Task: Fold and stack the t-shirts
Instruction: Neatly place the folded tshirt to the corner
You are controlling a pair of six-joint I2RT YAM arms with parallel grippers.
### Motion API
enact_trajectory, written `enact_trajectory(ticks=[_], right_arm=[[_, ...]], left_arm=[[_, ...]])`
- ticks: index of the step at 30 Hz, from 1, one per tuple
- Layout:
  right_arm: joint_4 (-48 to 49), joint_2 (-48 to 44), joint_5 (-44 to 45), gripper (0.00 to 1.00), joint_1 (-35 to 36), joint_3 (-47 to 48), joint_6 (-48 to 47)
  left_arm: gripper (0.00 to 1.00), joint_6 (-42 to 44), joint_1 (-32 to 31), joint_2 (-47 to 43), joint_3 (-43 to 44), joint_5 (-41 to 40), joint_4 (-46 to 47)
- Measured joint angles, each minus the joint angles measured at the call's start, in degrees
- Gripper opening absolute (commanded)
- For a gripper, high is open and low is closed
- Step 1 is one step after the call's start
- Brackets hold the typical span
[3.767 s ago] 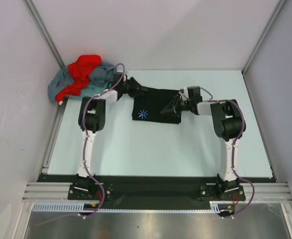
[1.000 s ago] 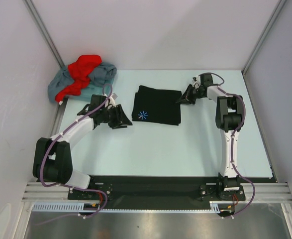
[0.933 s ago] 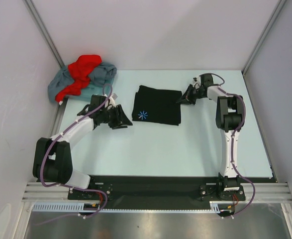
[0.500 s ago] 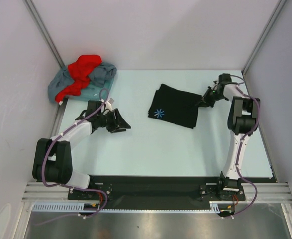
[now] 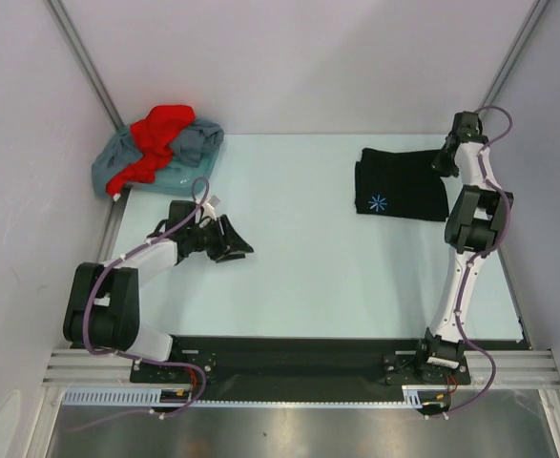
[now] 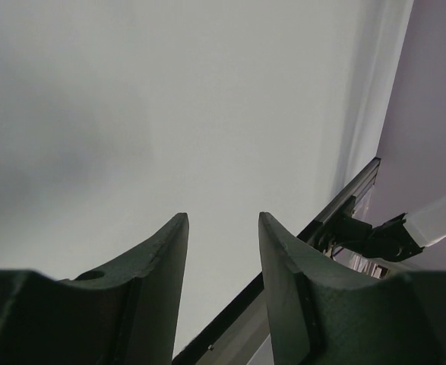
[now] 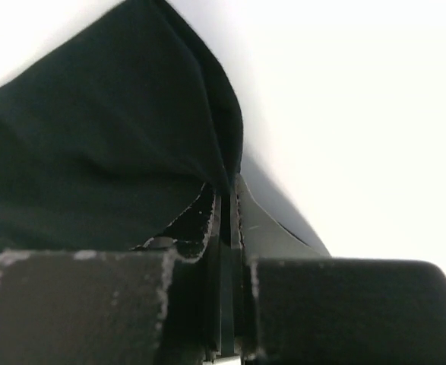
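A folded black t-shirt (image 5: 401,187) with a blue-white starburst logo lies at the table's far right. My right gripper (image 5: 444,160) is shut on its far right corner; the right wrist view shows the black cloth (image 7: 101,144) pinched between the closed fingers. A bright red t-shirt (image 5: 157,136) lies crumpled on a grey-blue t-shirt (image 5: 192,145) in a heap at the far left corner. My left gripper (image 5: 239,248) is open and empty, low over bare table at the left, its fingers (image 6: 162,262) apart in the left wrist view.
The pale table (image 5: 299,267) is walled by white panels on three sides. A black strip and metal rail (image 5: 299,358) run along the near edge, by the arm bases. The shirt heap overhangs the table's left edge.
My right gripper has dragged the black t-shirt from the table's middle to the far right. My left gripper let go of it and drew back to the left, lying open.
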Motion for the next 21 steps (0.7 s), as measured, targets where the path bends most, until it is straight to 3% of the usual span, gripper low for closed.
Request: enact_trajectory(ticks=[5,21], right_arm=[[0.8,7.8,8.7,0.00,0.2,10.3,-4.8],[14.6,16.0,22.8,0.00,-0.1,19.7,-17.7]], left_arm=[[0.48,-0.2,0.0,1.5,-0.4,0.0,0.0],[0.48,-1.1,0.0,6.0,0.7,0.0,-0.1]])
